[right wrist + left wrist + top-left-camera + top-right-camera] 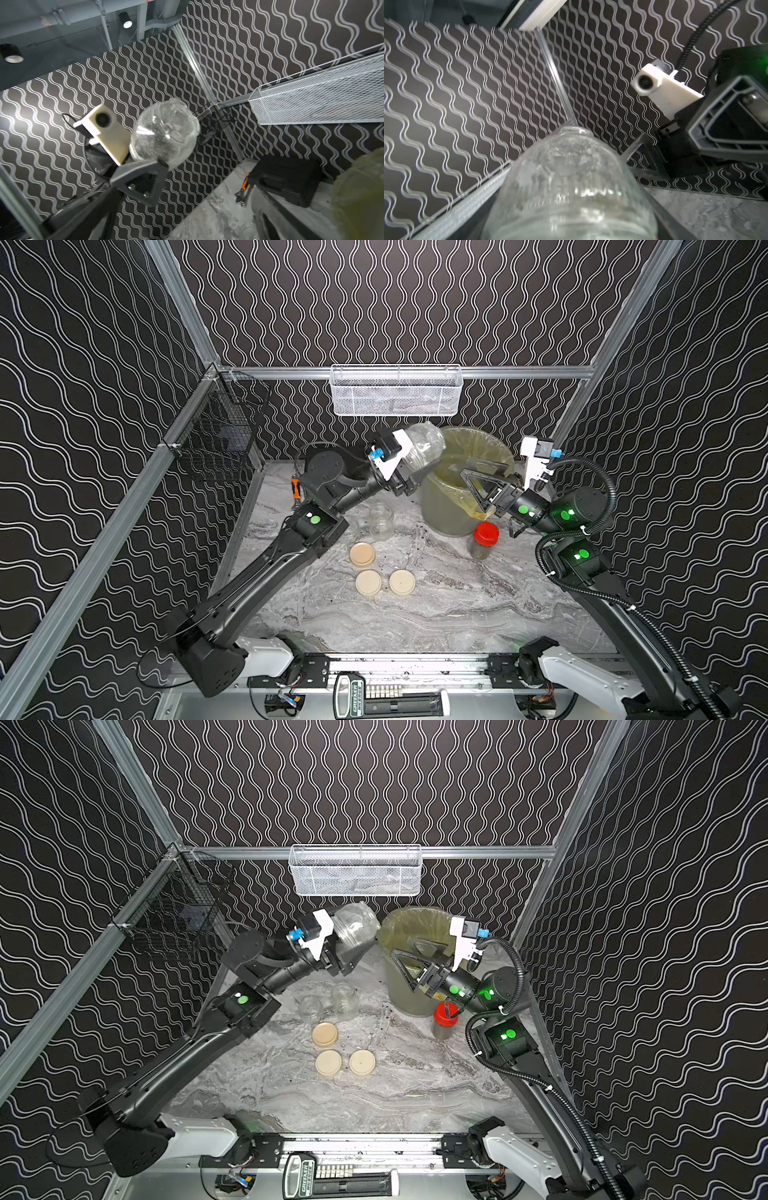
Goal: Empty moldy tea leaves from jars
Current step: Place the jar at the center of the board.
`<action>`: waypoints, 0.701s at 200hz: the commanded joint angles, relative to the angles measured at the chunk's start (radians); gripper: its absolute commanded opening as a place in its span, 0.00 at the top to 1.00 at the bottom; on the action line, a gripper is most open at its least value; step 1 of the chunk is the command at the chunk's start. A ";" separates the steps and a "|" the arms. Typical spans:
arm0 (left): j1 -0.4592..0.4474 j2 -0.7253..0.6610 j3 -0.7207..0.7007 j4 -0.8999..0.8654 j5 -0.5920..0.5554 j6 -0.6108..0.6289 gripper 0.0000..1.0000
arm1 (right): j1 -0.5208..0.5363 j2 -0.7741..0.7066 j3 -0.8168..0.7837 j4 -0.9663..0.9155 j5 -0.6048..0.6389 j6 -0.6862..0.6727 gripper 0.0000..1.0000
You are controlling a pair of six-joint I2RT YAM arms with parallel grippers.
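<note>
Left jaws: clamped on tilted, empty-looking jar (423, 444).
Right jaws: wide open, empty.
Red-lid jar (484, 539): upright, nearer right arm.

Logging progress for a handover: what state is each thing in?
Held jar, lidless, tilted base-up, looks empty.
Left gripper, shut on it.
Right gripper, open over bucket.
Two standing jars, lidless, empty-looking.
Three cream lids, off, lying flat.
Red-lidded jar, upright, closed, contents inside.
Bucket, upright, bag-lined, open.

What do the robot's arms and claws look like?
The left arm and right arm: black, white bases, green dots. A ribbed black cable runs along the right one. The left gripper and right gripper: black triangle fingers, white camera blocks.
</note>
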 commanded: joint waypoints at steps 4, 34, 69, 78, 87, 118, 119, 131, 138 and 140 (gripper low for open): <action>-0.003 -0.001 0.092 -0.447 -0.218 -0.188 0.71 | 0.002 -0.019 0.006 -0.096 0.065 -0.138 0.01; -0.003 0.023 0.134 -0.775 -0.263 -0.302 0.71 | 0.001 -0.054 0.017 -0.222 0.138 -0.261 0.01; -0.052 0.003 0.025 -0.948 -0.283 -0.375 0.72 | 0.002 -0.071 0.046 -0.342 0.181 -0.359 0.01; -0.068 -0.009 -0.014 -0.973 -0.297 -0.394 0.72 | 0.001 -0.073 0.048 -0.361 0.187 -0.374 0.01; -0.085 -0.014 -0.051 -0.996 -0.301 -0.412 0.72 | 0.001 -0.073 0.048 -0.374 0.192 -0.384 0.01; -0.137 0.027 -0.124 -1.066 -0.321 -0.458 0.72 | 0.002 -0.075 0.033 -0.373 0.191 -0.381 0.01; -0.138 0.030 -0.125 -1.067 -0.321 -0.460 0.72 | 0.002 -0.075 0.033 -0.372 0.191 -0.380 0.01; -0.148 0.063 -0.146 -1.055 -0.323 -0.473 0.71 | 0.001 -0.078 0.020 -0.361 0.187 -0.367 0.01; -0.155 0.085 -0.160 -1.033 -0.318 -0.478 0.70 | 0.002 -0.083 0.010 -0.347 0.182 -0.357 0.01; -0.157 0.091 -0.164 -1.024 -0.314 -0.479 0.69 | 0.000 -0.084 0.006 -0.343 0.181 -0.354 0.01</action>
